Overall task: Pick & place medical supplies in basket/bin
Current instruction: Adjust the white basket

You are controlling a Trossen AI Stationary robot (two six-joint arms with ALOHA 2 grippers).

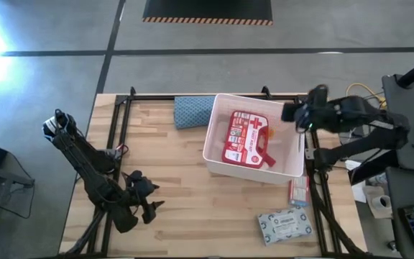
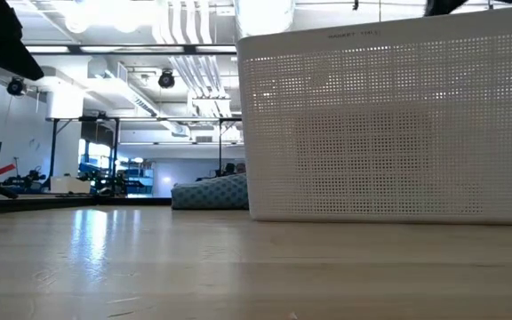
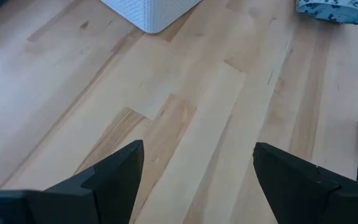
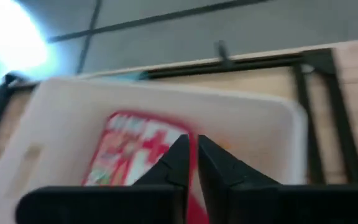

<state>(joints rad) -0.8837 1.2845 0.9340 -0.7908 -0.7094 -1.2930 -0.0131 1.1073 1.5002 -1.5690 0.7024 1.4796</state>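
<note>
The red case (image 1: 249,137) lies flat inside the white bin (image 1: 217,160), which sits at the table's (image 1: 185,216) far right part, with a blue-grey pack (image 1: 191,112) just beside its left wall, a red-white box (image 1: 298,191) just off its near right corner and a pale patterned pack (image 1: 284,224) nearer still. The right gripper (image 4: 191,155) hangs above the bin's right rim, jaws almost closed with nothing between them. The left gripper (image 3: 197,168) waits well above bare wood at the table's near left, jaws wide and empty.
</note>
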